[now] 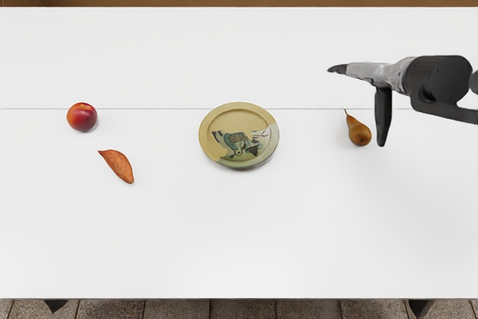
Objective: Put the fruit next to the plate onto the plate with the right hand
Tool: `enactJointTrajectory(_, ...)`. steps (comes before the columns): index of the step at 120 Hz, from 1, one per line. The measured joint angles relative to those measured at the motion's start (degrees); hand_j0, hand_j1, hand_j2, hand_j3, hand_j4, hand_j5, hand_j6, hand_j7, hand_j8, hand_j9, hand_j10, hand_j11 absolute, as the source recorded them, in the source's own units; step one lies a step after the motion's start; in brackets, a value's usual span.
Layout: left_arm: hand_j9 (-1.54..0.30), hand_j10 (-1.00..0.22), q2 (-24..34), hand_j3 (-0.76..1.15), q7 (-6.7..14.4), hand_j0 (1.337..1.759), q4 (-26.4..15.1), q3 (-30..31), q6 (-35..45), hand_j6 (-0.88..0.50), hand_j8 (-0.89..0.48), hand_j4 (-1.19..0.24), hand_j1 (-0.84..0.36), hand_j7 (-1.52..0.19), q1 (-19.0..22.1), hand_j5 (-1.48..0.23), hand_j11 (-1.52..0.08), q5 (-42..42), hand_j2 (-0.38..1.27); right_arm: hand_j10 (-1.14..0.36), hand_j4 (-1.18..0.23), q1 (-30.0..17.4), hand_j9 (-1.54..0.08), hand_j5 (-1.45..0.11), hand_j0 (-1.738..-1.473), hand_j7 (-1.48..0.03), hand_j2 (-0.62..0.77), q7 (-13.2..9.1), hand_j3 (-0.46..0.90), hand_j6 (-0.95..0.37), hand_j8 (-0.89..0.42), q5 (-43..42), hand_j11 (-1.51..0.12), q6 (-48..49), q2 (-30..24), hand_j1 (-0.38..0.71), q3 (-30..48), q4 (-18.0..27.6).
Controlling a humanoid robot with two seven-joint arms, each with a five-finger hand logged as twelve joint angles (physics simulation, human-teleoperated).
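A small brown pear [359, 134] lies on the white surface [239, 244], right of the plate [210, 126], with the right hand [377, 80] open beside it.
Russet, with its stem tilted up-left, the pear sits apart from the plate. The hand holds nothing, its fingers [383, 121] spread just right of the fruit. It should probably lower and wrap the pear's broad belly, not its neck.

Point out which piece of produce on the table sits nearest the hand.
The brown pear, right of the plate, just beside the right hand. The red peach and the orange sweet potato lie far off, left of the plate.
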Motion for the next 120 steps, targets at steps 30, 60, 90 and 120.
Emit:
enactJointTrajectory(30,-0.02,-0.01,0.0,0.00,0.0,1.658,0.0,0.0,0.0,-0.02,-0.02,-0.02,0.33,-0.02,0.0,-0.02,-0.02,0.0,0.00,0.00,0.00,-6.4,0.00,0.00,-1.658,0.00,0.00,0.0,0.00,-0.01,0.00,-7.7,0.00,-6.9,3.4,-0.35,-0.1,-1.6)
enactJointTrajectory(60,-0.02,-0.02,0.0,0.00,0.0,1.658,0.0,0.0,0.0,-0.02,-0.02,-0.02,0.33,-0.02,0.0,-0.02,-0.02,0.0,0.00,-0.02,-0.02,-8.8,-0.02,-0.02,-1.658,-0.02,0.00,0.0,0.00,-0.02,-0.02,-11.2,-0.02,-9.5,8.3,-0.33,-0.2,-7.1)
enactJointTrajectory(90,-0.02,-0.02,0.0,0.00,0.0,1.658,0.0,0.0,0.0,-0.02,-0.02,-0.02,0.33,-0.02,0.0,-0.02,-0.02,0.0,0.00,-0.08,-0.08,-11.9,-0.10,-0.10,-1.658,-0.10,-0.01,0.0,0.00,-0.08,-0.08,-15.6,-0.10,-14.5,11.4,-0.26,-0.3,-9.4)
enactJointTrajectory(120,-0.02,-0.01,0.0,0.00,0.0,1.658,0.0,0.0,0.0,-0.02,-0.02,-0.01,0.33,-0.02,0.0,-0.02,-0.02,0.0,0.00,-0.15,-0.15,-13.6,-0.19,-0.19,-1.658,-0.19,-0.03,0.0,0.00,-0.15,-0.15,-16.7,-0.19,-16.2,11.6,-0.18,-0.3,-9.7)
